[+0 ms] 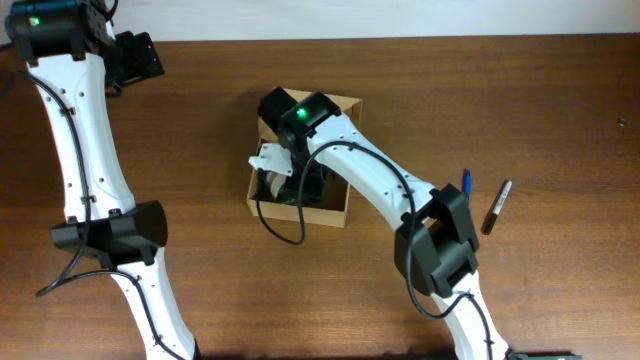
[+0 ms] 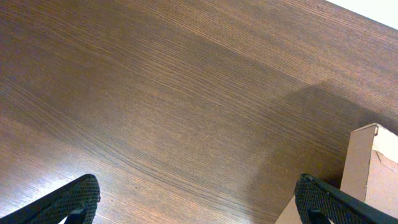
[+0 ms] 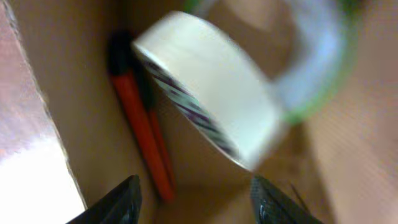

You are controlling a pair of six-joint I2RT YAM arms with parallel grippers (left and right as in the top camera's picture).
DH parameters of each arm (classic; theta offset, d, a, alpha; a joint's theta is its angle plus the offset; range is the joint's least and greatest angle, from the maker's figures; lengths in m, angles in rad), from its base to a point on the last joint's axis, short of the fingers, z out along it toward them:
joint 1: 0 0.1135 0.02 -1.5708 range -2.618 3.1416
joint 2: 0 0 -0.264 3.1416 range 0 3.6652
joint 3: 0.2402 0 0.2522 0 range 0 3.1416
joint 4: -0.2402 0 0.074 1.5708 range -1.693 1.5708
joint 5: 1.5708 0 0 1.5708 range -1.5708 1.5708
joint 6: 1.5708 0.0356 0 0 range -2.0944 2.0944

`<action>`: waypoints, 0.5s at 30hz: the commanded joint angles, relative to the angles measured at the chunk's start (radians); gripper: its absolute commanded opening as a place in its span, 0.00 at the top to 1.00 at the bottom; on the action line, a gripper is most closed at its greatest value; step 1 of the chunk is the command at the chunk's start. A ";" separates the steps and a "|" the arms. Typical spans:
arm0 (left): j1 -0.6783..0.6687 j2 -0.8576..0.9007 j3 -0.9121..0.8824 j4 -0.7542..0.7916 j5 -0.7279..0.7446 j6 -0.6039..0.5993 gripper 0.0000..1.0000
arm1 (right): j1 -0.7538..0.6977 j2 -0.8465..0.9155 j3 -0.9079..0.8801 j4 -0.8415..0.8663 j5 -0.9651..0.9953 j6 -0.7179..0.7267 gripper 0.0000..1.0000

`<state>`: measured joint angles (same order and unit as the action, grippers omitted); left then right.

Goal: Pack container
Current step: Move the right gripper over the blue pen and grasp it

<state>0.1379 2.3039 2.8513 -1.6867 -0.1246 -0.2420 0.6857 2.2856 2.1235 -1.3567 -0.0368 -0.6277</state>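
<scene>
The container, a small brown cardboard box (image 1: 335, 207), stands mid-table with its lid open. My right gripper (image 3: 196, 202) is open inside it, hidden under the arm in the overhead view. Just ahead of its fingers a white tape roll (image 3: 208, 87) lies tilted and blurred, not gripped. A red-and-black marker (image 3: 140, 118) rests along the box wall, and a green-edged clear roll (image 3: 311, 56) lies behind. My left gripper (image 2: 199, 202) is open and empty over bare table at the far left, with a corner of the box (image 2: 370, 168) at its right.
A blue pen (image 1: 465, 183) and a black marker (image 1: 497, 206) lie on the table right of the box. A white piece (image 1: 270, 159) sticks out at the box's left rim. The wooden table (image 1: 200, 120) stretches around.
</scene>
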 commanded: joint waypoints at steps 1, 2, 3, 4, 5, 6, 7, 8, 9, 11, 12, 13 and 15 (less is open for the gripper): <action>0.003 -0.002 -0.004 0.000 -0.007 0.012 0.00 | -0.040 -0.187 0.007 0.023 0.155 0.095 0.39; 0.003 -0.002 -0.004 0.000 -0.007 0.012 0.00 | -0.056 -0.224 0.007 0.035 0.170 0.124 0.37; 0.003 -0.002 -0.003 0.000 -0.007 0.012 0.00 | -0.079 -0.270 0.007 0.048 0.184 0.155 0.35; 0.003 -0.002 -0.004 0.000 -0.007 0.012 0.00 | -0.103 -0.306 0.007 0.057 0.193 0.178 0.34; 0.003 -0.002 -0.004 0.000 -0.007 0.012 0.00 | -0.136 -0.352 0.007 0.068 0.202 0.204 0.34; 0.003 -0.002 -0.004 0.000 -0.007 0.012 0.00 | -0.176 -0.396 0.007 0.078 0.207 0.231 0.33; 0.003 -0.002 -0.003 0.000 -0.007 0.012 0.00 | -0.214 -0.434 0.007 0.084 0.206 0.251 0.33; 0.003 -0.002 -0.004 0.000 -0.007 0.012 0.00 | -0.257 -0.468 0.007 0.091 0.206 0.270 0.32; 0.003 -0.002 -0.004 0.000 -0.007 0.012 0.00 | -0.333 -0.517 0.006 0.100 0.206 0.304 0.32; 0.003 -0.002 -0.004 0.000 -0.007 0.012 0.00 | -0.457 -0.570 0.005 0.109 0.193 0.358 0.31; 0.003 -0.002 -0.003 0.000 -0.007 0.012 0.00 | -0.514 -0.586 -0.002 0.114 0.178 0.381 0.30; 0.003 -0.002 -0.004 0.000 -0.007 0.012 0.00 | -0.572 -0.598 -0.013 0.118 0.159 0.403 0.30; 0.003 -0.002 -0.004 0.000 -0.007 0.012 0.00 | -0.698 -0.604 -0.051 0.118 0.113 0.467 0.30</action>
<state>0.1379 2.3039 2.8513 -1.6867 -0.1246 -0.2420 0.1352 1.6814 2.1262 -1.2346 0.1303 -0.3077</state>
